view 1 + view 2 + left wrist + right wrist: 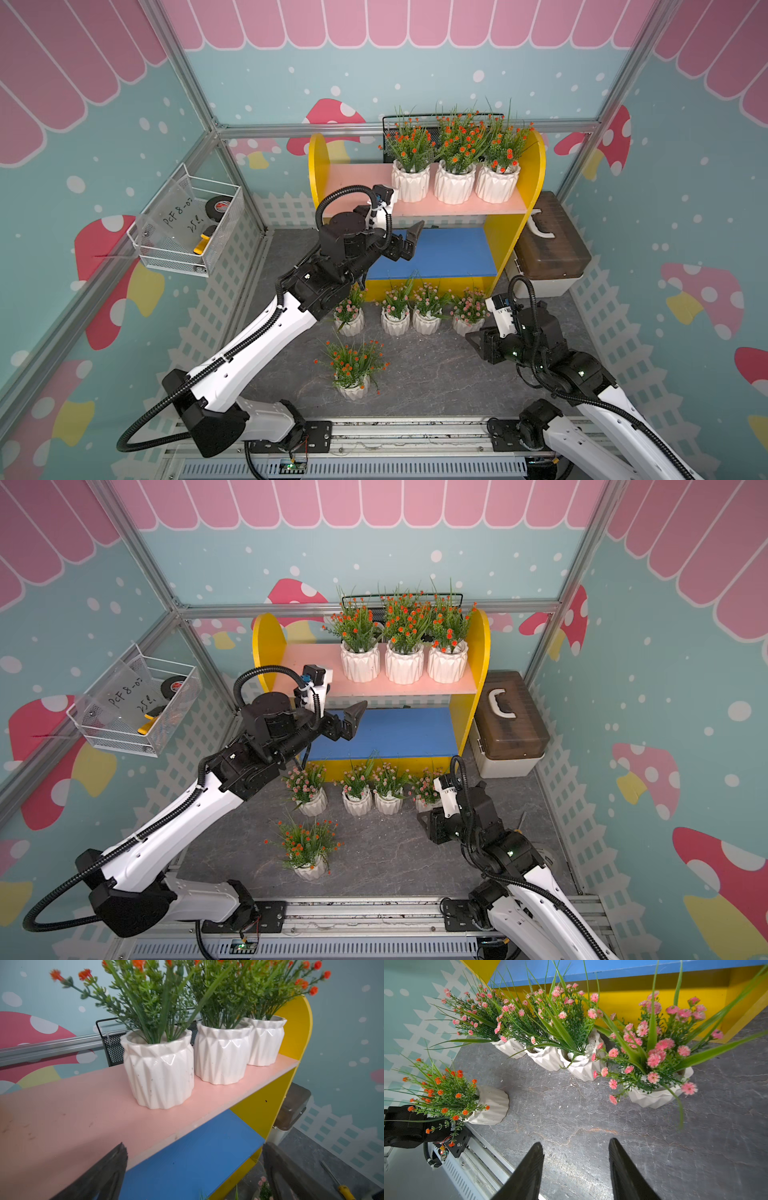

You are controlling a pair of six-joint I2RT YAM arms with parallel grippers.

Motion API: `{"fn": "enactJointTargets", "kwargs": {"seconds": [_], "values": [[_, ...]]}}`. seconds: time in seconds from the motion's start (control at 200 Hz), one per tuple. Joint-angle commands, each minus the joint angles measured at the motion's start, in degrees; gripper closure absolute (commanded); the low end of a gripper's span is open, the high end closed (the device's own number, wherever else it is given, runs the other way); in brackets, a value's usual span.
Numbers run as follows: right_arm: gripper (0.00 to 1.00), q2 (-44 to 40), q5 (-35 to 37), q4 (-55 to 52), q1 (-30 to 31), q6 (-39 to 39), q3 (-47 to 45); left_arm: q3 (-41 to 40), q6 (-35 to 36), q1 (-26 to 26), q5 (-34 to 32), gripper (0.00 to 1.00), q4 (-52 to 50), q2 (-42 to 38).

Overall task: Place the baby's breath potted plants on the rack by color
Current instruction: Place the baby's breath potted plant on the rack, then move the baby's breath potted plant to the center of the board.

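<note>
— Where's the left gripper [409,243]?
— Jaws spread wide, holding nothing, touching nothing. It hangs at the front of the two-tier rack with yellow rounded side panels [536,166], about level with the gap between the pink upper board [465,209] and the blue lower board [449,253].
— And the right gripper [575,1142]?
— Partly open, empty, low over the grey marbled tabletop [436,374]. It is near the end of four white ribbed pots with pale pink flowers [426,320] lined up along the rack's foot.
— The orange ones?
— Three white ribbed pots with orange-red flowers [455,183] stand close together at the right end of the pink board. A fourth orange-flowered pot [353,388] stands alone on the tabletop.
— Anything crowding the rack?
— A black wire basket [388,124] behind it, a brown-lidded box [552,245] beside it
</note>
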Motion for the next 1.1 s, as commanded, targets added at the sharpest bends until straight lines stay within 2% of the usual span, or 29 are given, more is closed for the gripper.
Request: {"fn": "enactJointTargets", "kwargs": {"seconds": [0.0, 0.255, 0.475, 0.76, 0.835, 1.096], "values": [[0.50, -0.34, -2.98, 3.98, 0.06, 1.41, -1.47, -4.44, -0.37, -1.54, -2.74, 0.01, -1.37, -3.12], [0.50, 1.34, -4.97, 9.62, 2.83, 3.56, -4.60, -17.27, -6.39, -3.71, -5.22, 0.01, -3.61, -11.30], [0.50, 5.14, -1.91, 14.15, 9.40, 5.03, -5.40, -27.60, -13.42, -4.54, -5.15, 0.02, -6.19, -19.24], [0.52, 14.80, 3.53, 23.50, 20.44, 8.40, -6.17, -35.14, -19.97, -5.56, -8.51, 0.03, -11.19, -30.68], [0.53, 17.16, 4.95, 25.91, 23.40, 8.99, -6.39, -36.54, -20.64, -5.56, -11.47, 0.03, -11.87, -33.31], [0.55, 24.81, 8.24, 33.12, 31.65, 11.47, -7.66, -37.82, -21.78, -5.56, -14.80, 0.03, -15.85, -36.58]]}}
